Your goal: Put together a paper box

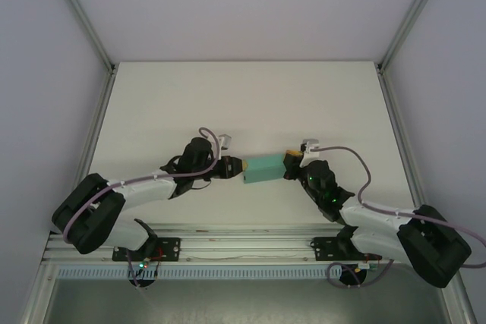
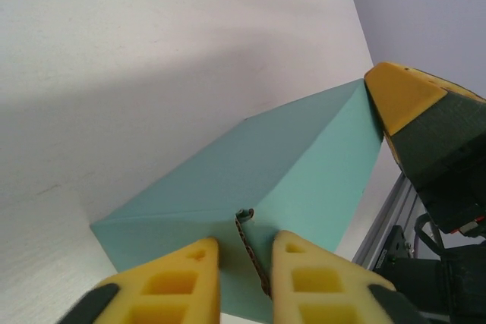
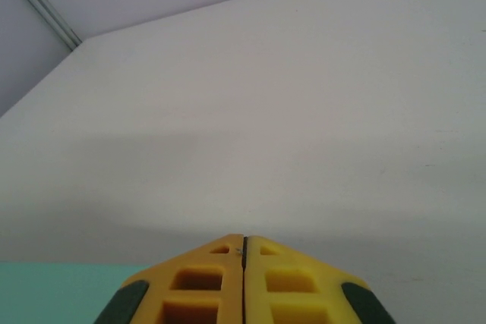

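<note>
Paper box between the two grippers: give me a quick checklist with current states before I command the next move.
1. Left gripper straddles the tab at the near end of the paper box: ok.
2. Left gripper clamped firmly on that tab: cannot tell.
3. Right gripper shut: ok.
4. Right gripper tip at the far end of the paper box: ok.
5. Near end closed: not ok, the tab sticks out.
6. Paper box resting flat on the table: cannot tell.

Paper box (image 3: pixel 61 294) mostly in frame.
</note>
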Controlling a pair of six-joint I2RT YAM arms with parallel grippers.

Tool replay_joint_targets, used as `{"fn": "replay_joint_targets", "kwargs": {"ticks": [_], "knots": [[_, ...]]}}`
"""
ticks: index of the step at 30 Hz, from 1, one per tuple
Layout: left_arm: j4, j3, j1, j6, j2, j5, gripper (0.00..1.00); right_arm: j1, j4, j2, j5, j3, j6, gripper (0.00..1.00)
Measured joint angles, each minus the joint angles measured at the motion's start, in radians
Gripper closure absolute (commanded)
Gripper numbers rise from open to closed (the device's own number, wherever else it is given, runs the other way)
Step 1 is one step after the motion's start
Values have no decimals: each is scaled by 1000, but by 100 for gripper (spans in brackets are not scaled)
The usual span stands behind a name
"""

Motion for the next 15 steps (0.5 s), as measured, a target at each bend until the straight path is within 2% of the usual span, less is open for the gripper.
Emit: {"fn": "replay_joint_targets", "kwargs": {"ticks": [2, 4, 8, 10, 12, 13, 15], "knots": [[-39, 22, 0, 12, -5, -5, 64, 0, -78, -29, -3, 22, -8, 83], [-89, 43, -2, 28, -11, -23, 53, 9, -156, -66, -5, 38, -6, 80], [-204, 86, -2, 48, -21, -59, 40, 21, -297, -121, -27, 80, 13, 58], [-266, 115, -2, 59, -24, -80, 29, 25, -372, -132, -32, 116, 23, 44], [-330, 147, -2, 74, -30, -101, 14, 26, -448, -131, -29, 165, 34, 36], [-362, 165, -2, 82, -37, -113, 3, 26, -488, -130, -27, 198, 37, 33], [-411, 197, -2, 87, -55, -137, 0, 26, -549, -125, -23, 260, 43, 31]]}}
